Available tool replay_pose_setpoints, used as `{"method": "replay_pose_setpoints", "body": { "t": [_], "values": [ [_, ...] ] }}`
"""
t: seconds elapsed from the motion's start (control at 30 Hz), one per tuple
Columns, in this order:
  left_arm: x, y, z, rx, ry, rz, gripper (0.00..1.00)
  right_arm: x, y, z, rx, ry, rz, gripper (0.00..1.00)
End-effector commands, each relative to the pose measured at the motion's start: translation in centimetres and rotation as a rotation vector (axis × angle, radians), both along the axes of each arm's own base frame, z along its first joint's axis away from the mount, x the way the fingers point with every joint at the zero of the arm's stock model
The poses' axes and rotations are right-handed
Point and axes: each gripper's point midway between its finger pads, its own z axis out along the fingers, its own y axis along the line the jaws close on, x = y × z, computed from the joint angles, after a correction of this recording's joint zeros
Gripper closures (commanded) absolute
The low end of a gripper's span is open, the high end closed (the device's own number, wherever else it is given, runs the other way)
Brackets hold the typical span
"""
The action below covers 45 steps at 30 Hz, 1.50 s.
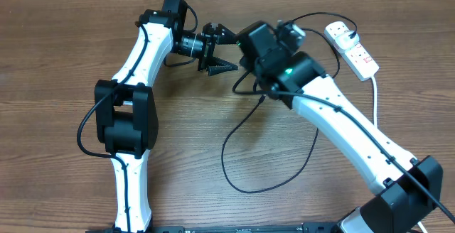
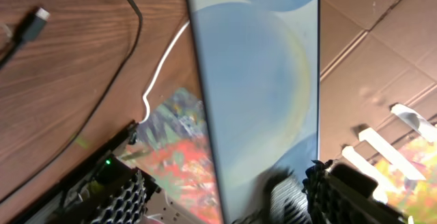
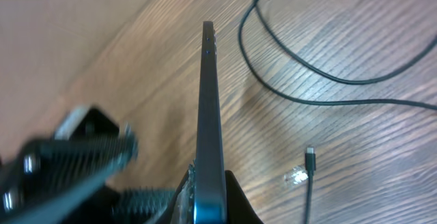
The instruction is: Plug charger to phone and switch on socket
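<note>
The phone (image 2: 256, 80), with its light blue screen, is held up off the table. It shows edge-on in the right wrist view (image 3: 209, 101). My right gripper (image 3: 210, 186) is shut on its lower end. In the overhead view the right gripper (image 1: 249, 42) covers the phone. My left gripper (image 1: 215, 48) is open, with its fingers (image 2: 225, 193) spread to either side of the phone. The charger's black cable (image 1: 242, 148) loops across the table. Its small plug tip (image 3: 311, 157) lies loose on the wood and also shows in the left wrist view (image 2: 37, 16). The white socket (image 1: 353, 48) lies at the far right.
A thin white cord (image 2: 160, 67) crosses the table under the phone. A small clear scrap (image 3: 295, 176) lies beside the plug tip. A cardboard wall (image 2: 369, 46) stands at the table's far edge. The black cable runs up to the socket's far end (image 1: 340, 28).
</note>
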Motion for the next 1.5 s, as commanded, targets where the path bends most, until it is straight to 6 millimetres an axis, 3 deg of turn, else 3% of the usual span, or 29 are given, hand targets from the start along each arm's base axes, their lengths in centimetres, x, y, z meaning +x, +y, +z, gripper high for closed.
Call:
{"method": "replay_pose_setpoints", "body": {
  "t": [0.0,0.2,0.4,0.87,1.2,1.47],
  "values": [
    [0.7,0.2,-0.1,0.026,-0.016,0.012,0.32,0.9,-0.4,1.2,0.208,-0.003,-0.172,0.96],
    [0.6,0.1,0.2,0.023,0.087,0.034,0.39,0.7,0.7,0.8,0.512,0.101,-0.360,0.96],
    [0.9,0.0,0.3,0.025,0.156,0.055,0.44,1.0,2.7,1.7,0.633,0.122,-0.335,0.96],
    [0.8,-0.1,0.3,0.037,0.249,0.072,0.49,0.2,3.6,1.4,0.761,0.205,-0.452,0.96],
    [0.5,-0.4,1.2,-0.009,0.272,0.054,0.66,-0.3,3.5,0.9,0.763,0.223,-0.509,0.96],
    [0.4,-0.6,1.2,-0.006,0.279,0.052,0.68,-0.5,4.0,1.0,0.798,0.247,-0.516,0.96]
  ]
}}
